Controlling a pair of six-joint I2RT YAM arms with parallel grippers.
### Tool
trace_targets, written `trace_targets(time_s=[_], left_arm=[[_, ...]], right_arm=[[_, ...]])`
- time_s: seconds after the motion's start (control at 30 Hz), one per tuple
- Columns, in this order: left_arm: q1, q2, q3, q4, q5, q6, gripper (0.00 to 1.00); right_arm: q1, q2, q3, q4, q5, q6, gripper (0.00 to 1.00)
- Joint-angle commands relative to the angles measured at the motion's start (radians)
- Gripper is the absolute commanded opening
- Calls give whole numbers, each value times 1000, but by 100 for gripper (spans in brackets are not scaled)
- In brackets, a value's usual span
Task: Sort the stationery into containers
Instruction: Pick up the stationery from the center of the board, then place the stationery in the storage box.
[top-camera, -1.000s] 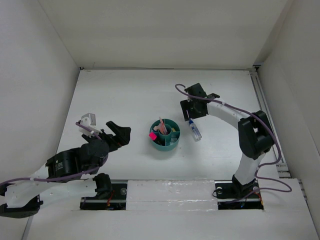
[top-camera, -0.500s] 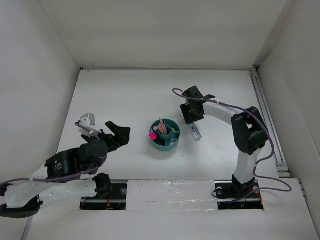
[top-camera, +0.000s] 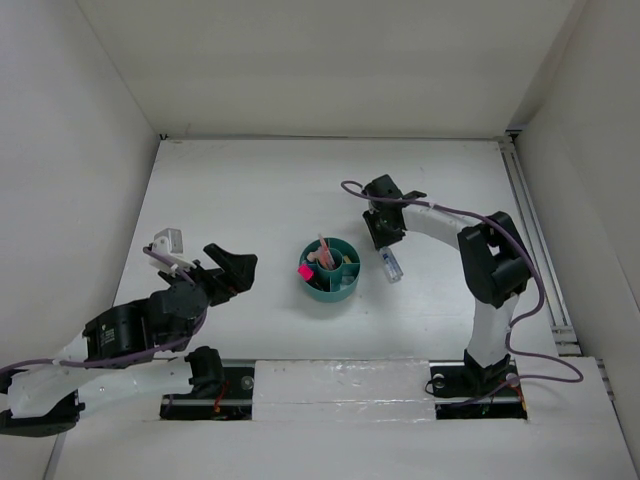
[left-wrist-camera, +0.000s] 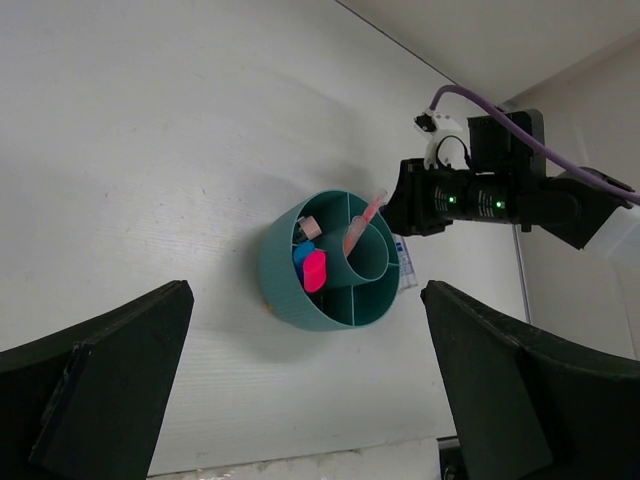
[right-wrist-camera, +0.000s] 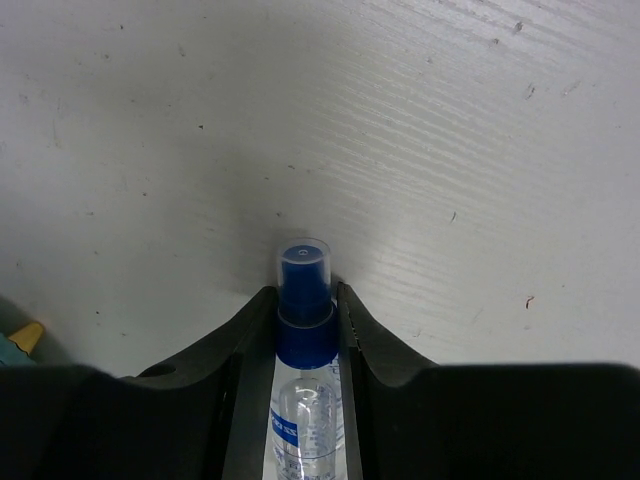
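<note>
R gripper (right-wrist-camera: 305, 300) is closed on the neck of the bottle (right-wrist-camera: 306, 365), which is laid flat on the table (top-camera: 250, 190) just right of the organizer (top-camera: 328, 292). Grip seems cap-end only, so tilt/slip on lift is risked. L gripper (top-camera: 235, 265) is held wide open, empty

Right gripper (right-wrist-camera: 306, 298): fingers (right-wrist-camera: 252, 345) sat close against both sides of the blue cap.
Bottle (right-wrist-camera: 305, 415): clear, lay flat, cap pointing away.
Table (right-wrist-camera: 470, 150): white, scuffed.
</note>
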Motion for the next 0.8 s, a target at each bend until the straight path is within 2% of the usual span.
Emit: trace_targets(time_s=[0.0, 0.03, 0.2, 0.3, 0.5, 0.6, 0.63, 0.67, 0.73, 0.77], left_arm=[[-6, -10, -16, 2, -17, 1, 100], [-6, -10, -16, 2, -17, 1, 100], [-6, 9, -16, 2, -17, 1, 100], [-6, 19, -16, 2, -17, 1, 100], [-6, 20, -16, 2, -17, 1, 100], [-6, 39, -16, 2, -26, -9, 100], [-6, 39, -16, -8, -26, -9, 100], [-6, 50, -16, -8, -26, -9, 100], [-6, 61, -5, -8, -26, -9, 100], [-6, 61, -5, -8, -26, -9, 100]], right_arm=[[9, 9, 32, -18, 20, -7, 10], [9, 9, 32, -18, 20, -7, 0], [9, -29, 32, -6, 43, 5, 0], [-5, -112, 13, 21, 52, 33, 0], [-24, -383, -57, 136, 41, 86, 0], [-10, -541, -117, 226, 81, 134, 0], [11, -636, -184, 323, 81, 148, 0], [24, -637, -227, 324, 90, 148, 0], [45, -791, -324, 520, 74, 174, 0], [67, -842, -427, 591, 58, 187, 0]])
